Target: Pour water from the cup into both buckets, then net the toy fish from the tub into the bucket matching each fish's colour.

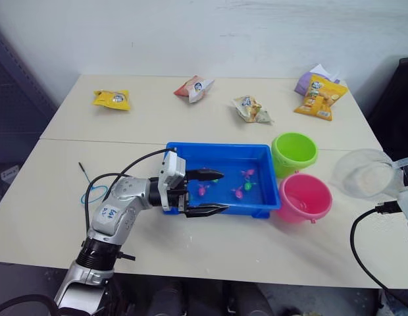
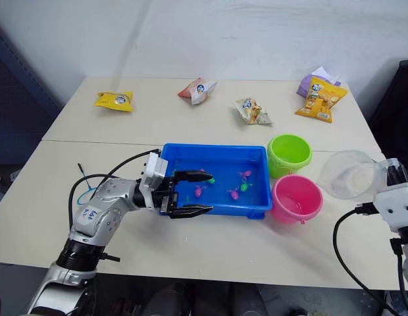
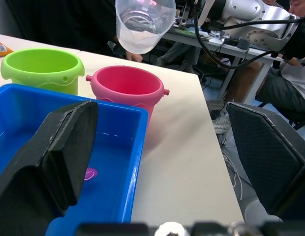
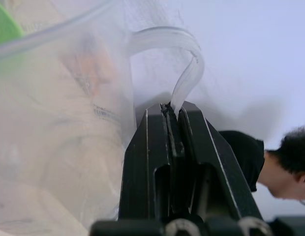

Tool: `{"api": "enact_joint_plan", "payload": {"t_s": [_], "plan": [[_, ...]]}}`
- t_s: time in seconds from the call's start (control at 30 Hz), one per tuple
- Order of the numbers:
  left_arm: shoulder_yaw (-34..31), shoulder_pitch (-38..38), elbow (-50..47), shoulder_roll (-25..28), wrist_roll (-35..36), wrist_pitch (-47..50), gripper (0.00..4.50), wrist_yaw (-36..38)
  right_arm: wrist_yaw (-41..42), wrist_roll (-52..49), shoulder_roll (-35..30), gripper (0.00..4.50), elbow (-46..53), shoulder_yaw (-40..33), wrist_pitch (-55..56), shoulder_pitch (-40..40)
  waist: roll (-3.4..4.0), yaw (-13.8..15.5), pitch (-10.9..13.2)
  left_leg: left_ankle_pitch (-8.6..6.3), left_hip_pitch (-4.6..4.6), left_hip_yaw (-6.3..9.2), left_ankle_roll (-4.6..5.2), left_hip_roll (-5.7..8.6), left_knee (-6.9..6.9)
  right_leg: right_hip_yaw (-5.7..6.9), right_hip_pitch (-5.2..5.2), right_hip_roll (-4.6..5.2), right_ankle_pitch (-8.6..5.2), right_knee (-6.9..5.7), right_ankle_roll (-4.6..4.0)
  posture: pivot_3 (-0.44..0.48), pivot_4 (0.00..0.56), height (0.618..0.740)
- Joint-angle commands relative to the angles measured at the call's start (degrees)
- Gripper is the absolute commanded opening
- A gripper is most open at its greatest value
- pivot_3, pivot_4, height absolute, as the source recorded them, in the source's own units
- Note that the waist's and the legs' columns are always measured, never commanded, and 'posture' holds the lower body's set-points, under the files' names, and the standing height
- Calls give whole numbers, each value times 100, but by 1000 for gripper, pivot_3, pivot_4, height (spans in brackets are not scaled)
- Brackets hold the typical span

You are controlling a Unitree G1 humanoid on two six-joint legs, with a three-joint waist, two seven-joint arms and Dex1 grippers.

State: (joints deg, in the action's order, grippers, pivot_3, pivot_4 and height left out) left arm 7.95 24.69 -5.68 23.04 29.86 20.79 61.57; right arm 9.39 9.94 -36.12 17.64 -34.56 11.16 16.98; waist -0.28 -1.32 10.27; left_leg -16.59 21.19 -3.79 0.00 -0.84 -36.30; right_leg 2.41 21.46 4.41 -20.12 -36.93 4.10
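Note:
My right gripper (image 4: 171,110) is shut on the handle of the clear cup (image 1: 365,172). The cup hangs tilted above the table, just right of the pink bucket (image 1: 305,197). Behind that stands the lime green bucket (image 1: 294,153). Both are at the right end of the blue tub (image 1: 220,150), where several pink and green toy fish (image 1: 245,186) lie. My left gripper (image 1: 210,193) is open at the tub's near left corner, one finger over the tub, the other outside its front rim. The net (image 1: 91,193) lies left of my left arm, partly hidden by it.
Snack packets lie along the far side of the table: yellow (image 1: 112,99), red and white (image 1: 194,87), pale (image 1: 251,109), orange (image 1: 320,97). A black cable (image 1: 359,245) loops over the near right of the table. A seated person (image 3: 290,73) is beyond the table's right edge.

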Motion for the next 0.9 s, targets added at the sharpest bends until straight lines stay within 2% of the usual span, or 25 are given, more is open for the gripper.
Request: {"api": "enact_joint_plan", "payload": {"t_s": [0.03,0.9], "plan": [[-6,42,-57,-49,-22,-98,4500,7,-54,220,-109,60,152,-131,268,-35,-1,0,0,0,0,0,0,0,0,0,0,0,0,0,0,0,150,738],[-9,-116,-155,-177,-118,-148,4500,-98,-451,1621,-356,60,-121,-72,1095,-407,-1,-5,1,6,0,-1,-4,0,-9,-1,-1,-1,0,-3,0,0,150,738]]}}
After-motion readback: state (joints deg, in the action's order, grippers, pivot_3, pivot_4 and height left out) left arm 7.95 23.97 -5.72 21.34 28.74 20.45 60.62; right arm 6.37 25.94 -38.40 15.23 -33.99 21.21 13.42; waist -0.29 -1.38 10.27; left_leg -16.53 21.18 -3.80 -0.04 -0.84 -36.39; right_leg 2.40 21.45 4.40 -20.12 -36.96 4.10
